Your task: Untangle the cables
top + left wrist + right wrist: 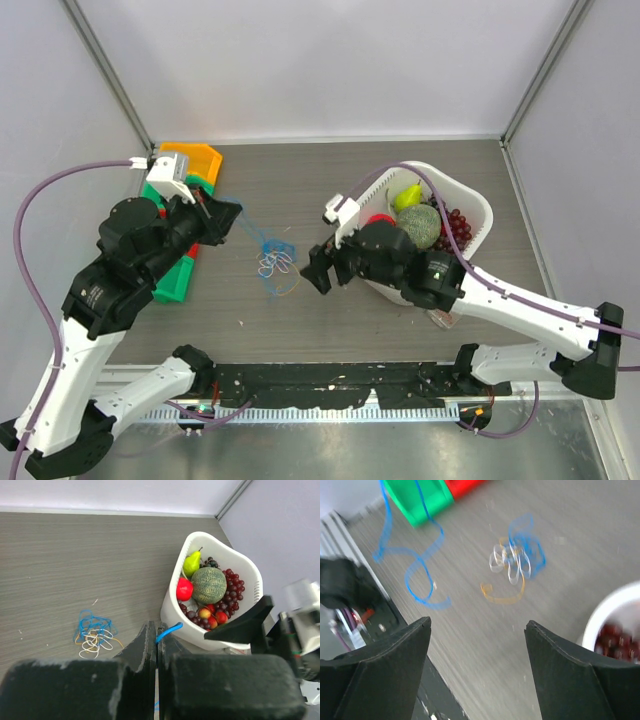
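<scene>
Just right of centre in the overhead view, right gripper (318, 268): I'm hovering it with jaws spread wide, gripping nothing.
Cables (275, 262): lying in a small blue, white and tan clump on the table (330, 195) at mid-frame, just left of that gripper.
Left gripper (228, 216): left of centre, I'm pinching a blue strand (169, 630) between fully closed fingers; it is trailing to the clump.
Basket (478, 205): sitting upper right, holding fruit.

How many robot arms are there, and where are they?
2. The white-and-black left arm is on the left side, its left gripper pinching a thin blue cable. The right arm reaches by the white plastic fruit basket, right gripper open. None looks hidden.
</scene>
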